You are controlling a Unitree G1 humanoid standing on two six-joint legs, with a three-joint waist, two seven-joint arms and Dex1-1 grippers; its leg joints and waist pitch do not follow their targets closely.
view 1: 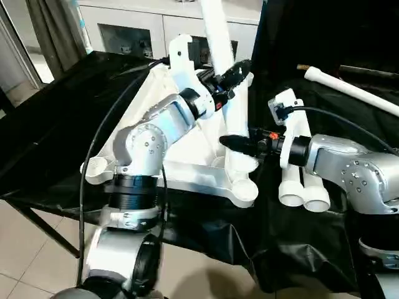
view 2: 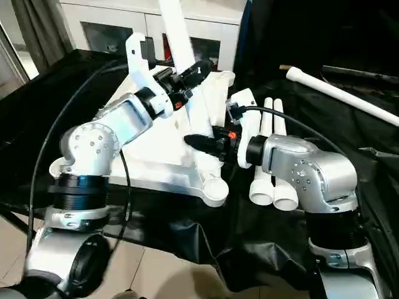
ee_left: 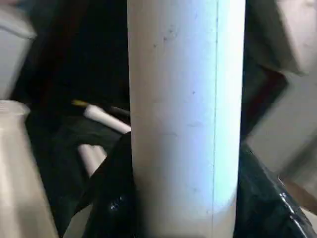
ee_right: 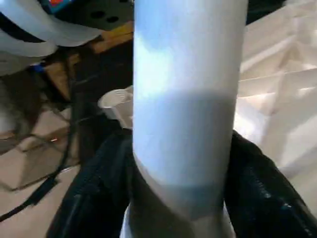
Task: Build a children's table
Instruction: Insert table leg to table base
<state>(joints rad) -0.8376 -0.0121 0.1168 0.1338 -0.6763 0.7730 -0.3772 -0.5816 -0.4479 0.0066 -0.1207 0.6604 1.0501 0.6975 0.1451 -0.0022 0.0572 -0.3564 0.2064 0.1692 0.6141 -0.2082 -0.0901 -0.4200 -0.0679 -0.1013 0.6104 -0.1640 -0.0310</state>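
The white tabletop lies underside up on the black-covered table. One white leg stands upright near its front right corner socket. My left gripper is shut on this leg high up; the tube sits between its black fingers. Lower down, just above the tabletop, my right gripper is shut on the same leg, with its fingers hugging both sides. The leg's foot can be seen below the gripper, at the socket.
Two more white legs lie side by side right of the tabletop, under my right forearm. Another leg lies at the back right. A white glass-door cabinet stands behind the table. The table's front edge drops to tiled floor.
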